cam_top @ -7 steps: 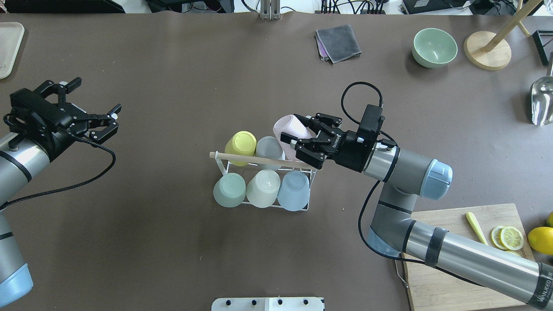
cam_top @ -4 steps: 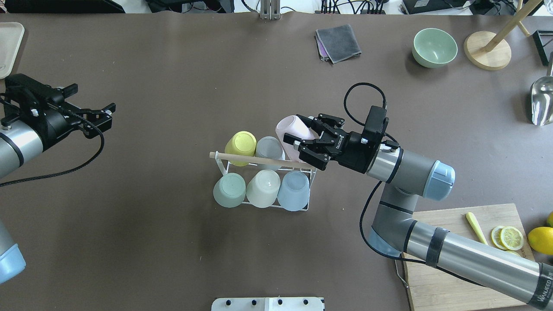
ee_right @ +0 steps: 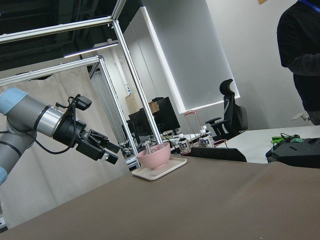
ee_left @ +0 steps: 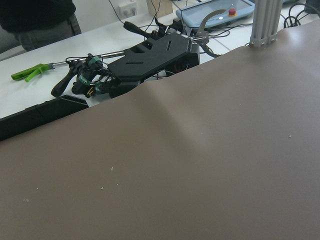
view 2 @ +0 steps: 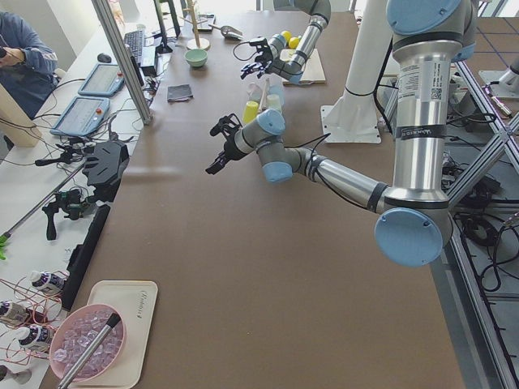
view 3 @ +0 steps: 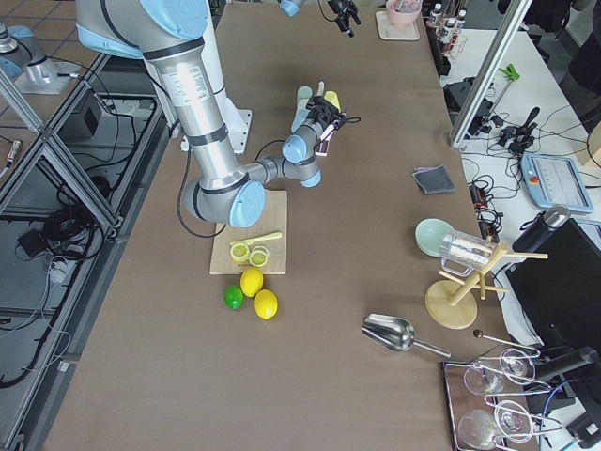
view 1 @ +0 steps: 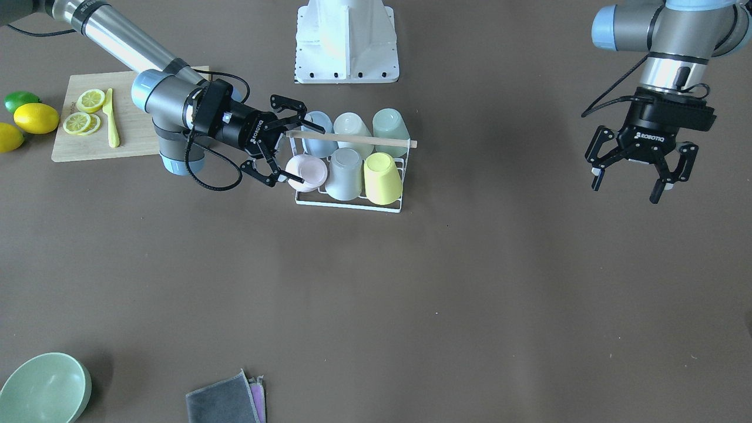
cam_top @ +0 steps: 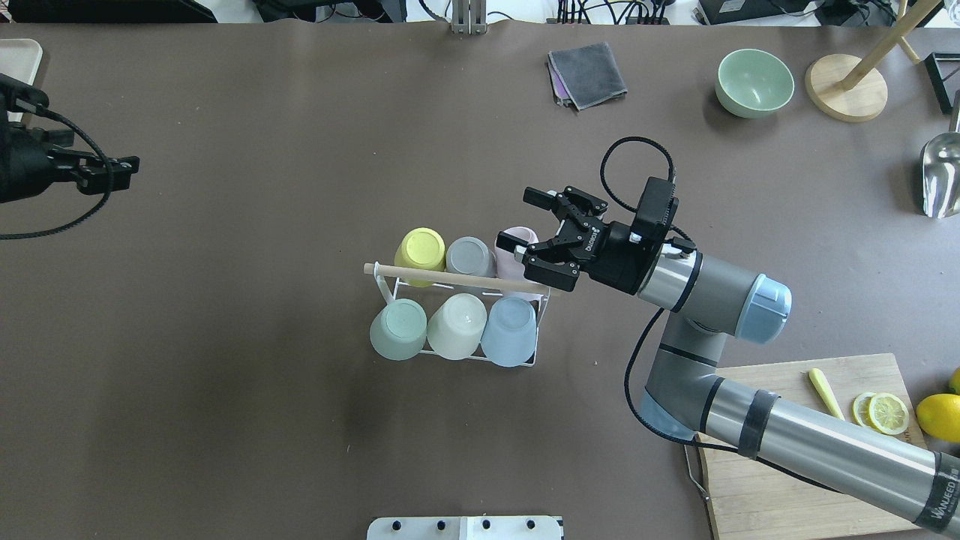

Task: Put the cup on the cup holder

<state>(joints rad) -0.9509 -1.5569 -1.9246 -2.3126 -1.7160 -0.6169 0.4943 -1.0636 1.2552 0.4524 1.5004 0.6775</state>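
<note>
Table (cam_top: 300,420): pink cup (view 1: 306,170) racked; right hand (cam_top: 516,219) released; front view shows left hand (view 1: 624,191) spread.

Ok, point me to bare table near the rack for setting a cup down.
Bare: the wide stretch between the rack and the left gripper, and the strip between the rack and the white base plate. Also between the rack and the gray cloth. Crowded: the rack's other side, where the right gripper reaches in.

The pale pink cup (view 1: 306,172) sits at one end of the white wire cup holder (view 1: 364,140) — apparently tilted.
</note>
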